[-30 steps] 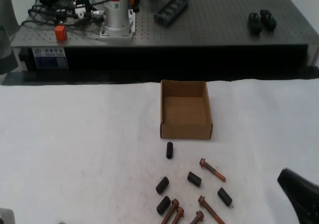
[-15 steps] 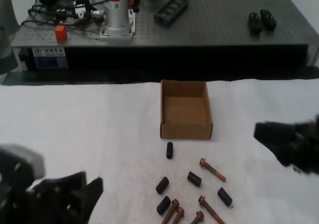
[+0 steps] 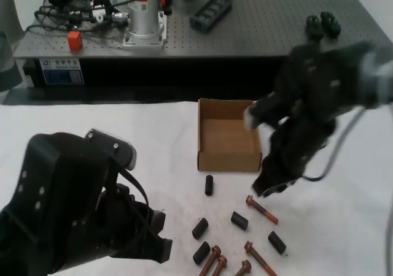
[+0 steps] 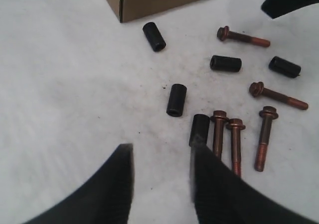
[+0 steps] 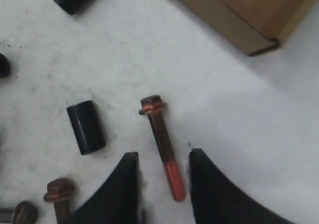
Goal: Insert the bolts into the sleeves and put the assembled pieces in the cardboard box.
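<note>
Broad bare stretch down the left side of the cloth-covered bench [image 3: 92,122], easy passage there. Cardboard box [image 3: 228,161] sits mid-bench, mouth open upward, but the right arm [image 3: 307,104] hangs over its right wall. Toward the near edge it's crowded: a lone sleeve [image 3: 209,184] just before the box, then a tight scatter. Two bolts [image 4: 219,134] lie side by side against a second sleeve [image 4: 199,129], right beside the left gripper [image 4: 160,157] and its spread fingers. Right gripper [image 5: 162,157], fingers apart, straddles a single bolt [image 5: 160,132], slim gaps either side.

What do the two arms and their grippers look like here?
Both arms are black. The left arm has a boxy black housing topped by a light grey plate, with a thin black cable looping beside it. The right arm shows a pale grey segment and a dark cord. Left gripper and right gripper each have two black, tapered fingers.
</note>
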You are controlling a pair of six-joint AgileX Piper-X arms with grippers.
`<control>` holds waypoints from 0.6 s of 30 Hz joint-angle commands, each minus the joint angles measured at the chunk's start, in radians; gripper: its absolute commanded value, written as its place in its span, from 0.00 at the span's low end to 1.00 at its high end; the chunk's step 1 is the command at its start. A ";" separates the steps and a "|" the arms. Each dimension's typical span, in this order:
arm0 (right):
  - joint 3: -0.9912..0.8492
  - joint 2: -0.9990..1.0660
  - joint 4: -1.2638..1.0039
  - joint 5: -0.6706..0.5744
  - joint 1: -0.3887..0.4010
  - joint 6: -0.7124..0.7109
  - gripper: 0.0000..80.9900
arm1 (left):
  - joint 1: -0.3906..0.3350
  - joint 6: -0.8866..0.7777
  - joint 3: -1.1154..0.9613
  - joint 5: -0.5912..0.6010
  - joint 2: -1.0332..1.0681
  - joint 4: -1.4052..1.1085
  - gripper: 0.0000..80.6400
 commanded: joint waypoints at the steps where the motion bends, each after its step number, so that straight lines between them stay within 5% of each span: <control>1: -0.061 0.097 0.016 0.006 0.035 -0.022 0.31 | -0.003 0.013 -0.015 0.022 0.018 0.020 0.34; 10: -0.073 0.196 -0.013 0.103 0.059 -0.035 0.30 | -0.003 0.055 -0.015 0.027 0.017 0.072 0.34; 17: -0.071 0.205 -0.034 0.110 0.059 -0.039 0.01 | -0.003 0.112 -0.015 0.068 0.042 0.058 0.34; 18: -0.071 0.205 -0.034 0.110 0.059 -0.038 0.04 | -0.003 0.125 -0.018 0.080 0.054 0.049 0.34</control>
